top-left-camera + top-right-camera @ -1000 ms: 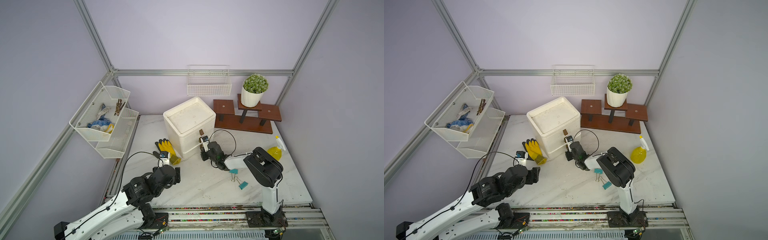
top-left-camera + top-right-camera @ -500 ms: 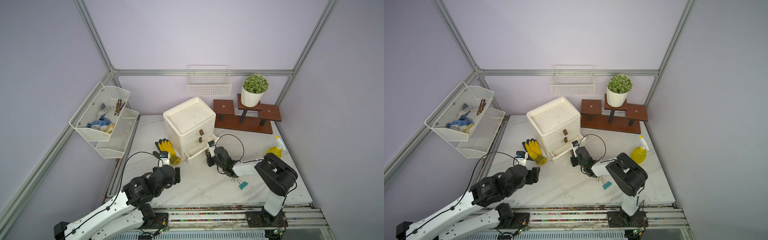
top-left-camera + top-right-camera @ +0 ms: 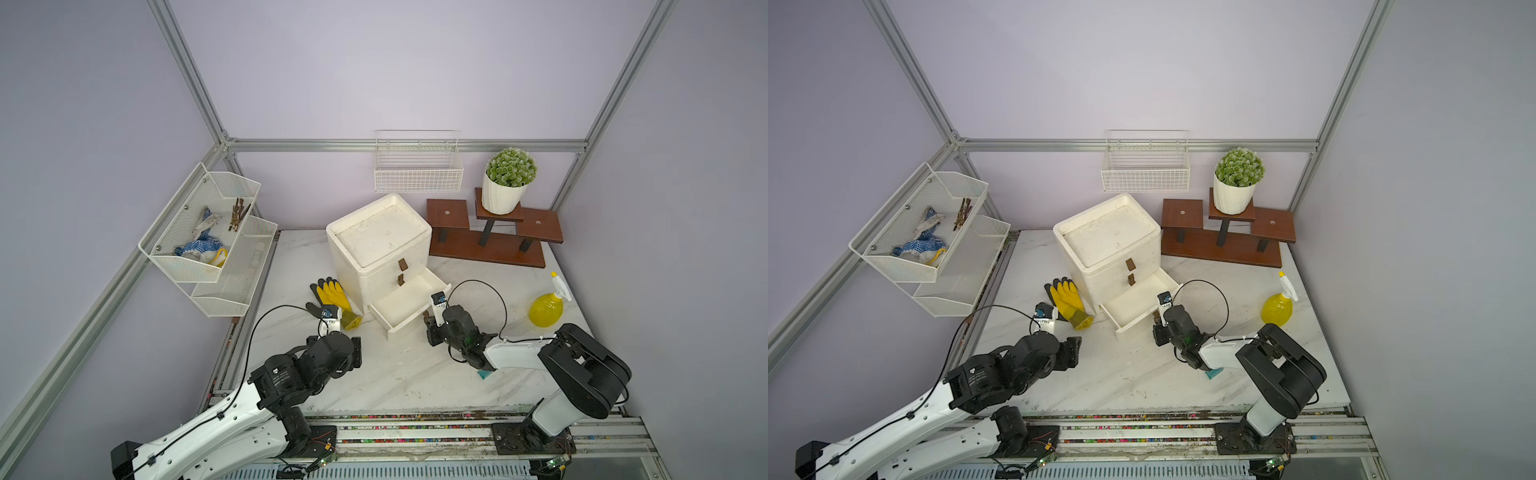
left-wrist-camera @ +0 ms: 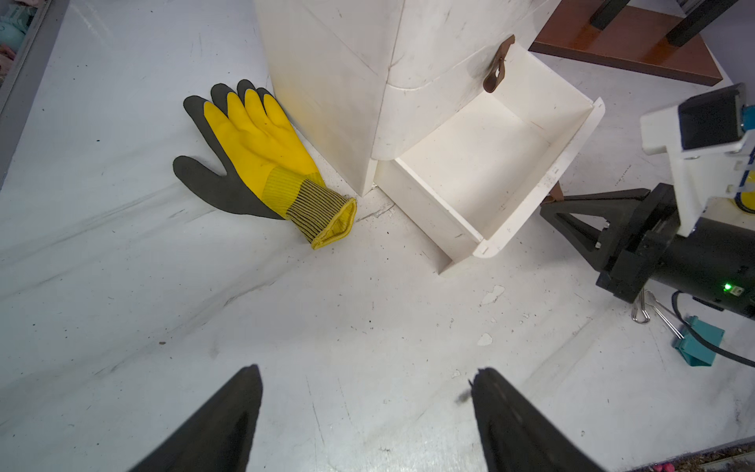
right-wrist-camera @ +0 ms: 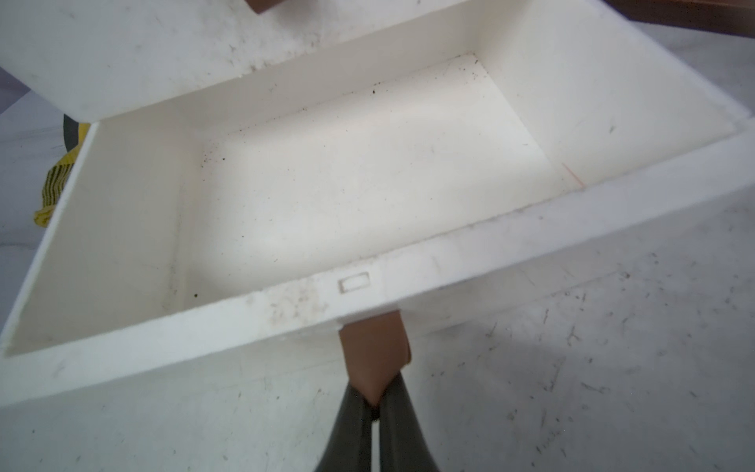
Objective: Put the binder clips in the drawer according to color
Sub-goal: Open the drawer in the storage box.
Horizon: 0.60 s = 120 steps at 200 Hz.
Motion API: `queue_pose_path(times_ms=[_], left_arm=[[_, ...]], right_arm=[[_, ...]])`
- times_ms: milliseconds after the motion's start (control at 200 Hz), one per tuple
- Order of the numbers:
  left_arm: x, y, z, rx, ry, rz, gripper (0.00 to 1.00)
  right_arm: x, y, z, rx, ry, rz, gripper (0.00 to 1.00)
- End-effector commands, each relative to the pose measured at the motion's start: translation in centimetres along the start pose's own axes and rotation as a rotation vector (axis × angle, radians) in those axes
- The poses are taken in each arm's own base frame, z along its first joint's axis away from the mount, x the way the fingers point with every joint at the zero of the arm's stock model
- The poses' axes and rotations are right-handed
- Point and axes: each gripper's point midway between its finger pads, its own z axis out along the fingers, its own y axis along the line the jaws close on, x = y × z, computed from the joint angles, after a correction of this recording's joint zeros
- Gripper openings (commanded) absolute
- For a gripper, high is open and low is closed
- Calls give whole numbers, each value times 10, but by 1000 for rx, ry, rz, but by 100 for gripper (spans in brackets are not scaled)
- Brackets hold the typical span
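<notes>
Clamping the brown tab (image 5: 374, 351) of the bottom drawer (image 5: 449, 253) is the right claw (image 5: 374, 404); the left claw (image 4: 367, 369) gapes apart.

White arm links (image 3: 208, 436), black joints (image 3: 286, 374), black tapered fingers (image 4: 220, 425) — looping black cables (image 3: 282, 307).

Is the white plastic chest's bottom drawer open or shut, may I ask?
Open: the bottom drawer juts out, floor bare; the right gripper pinches its brown tab.
</notes>
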Motion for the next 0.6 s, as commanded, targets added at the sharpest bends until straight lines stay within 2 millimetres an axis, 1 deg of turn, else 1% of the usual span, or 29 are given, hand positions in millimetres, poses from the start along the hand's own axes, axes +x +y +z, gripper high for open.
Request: queue_pose_path(times_ms=[0,105,115,140,250,365,440,500,545,595], left_arm=[[-11,-5,-1,16,-37,-46,85],[-12,-6,-1,18,-41,-48,85],[-13,-6,-1,18,-42,-49,85],[-12,-6,-1,17,-40,-48,85],[-13,-8,0,23,-40,-49,84],[-15,-9,-1,25,-42,-46,84],[-16,-9,-1,21,-44,-44,86],[-17,-9,-1,20,-49,-47,87],[-17,-8,-1,19,-51,-49,88],[-18,-8,-1,20,-57,-62,90]], right_arm=[[-5,6,-8,-3,-15,2,0],[5,6,-10,9,6,-3,0],[-1,7,-14,4,-13,1,0],[-3,7,-16,7,-21,5,0],[0,2,-21,27,-24,22,0],[-4,-1,-27,37,-39,44,0],[-6,-3,-31,50,-43,63,28],[-8,-7,-39,64,-59,92,45],[-12,-10,-48,77,-77,124,55],[-16,-16,-59,107,-93,162,62]])
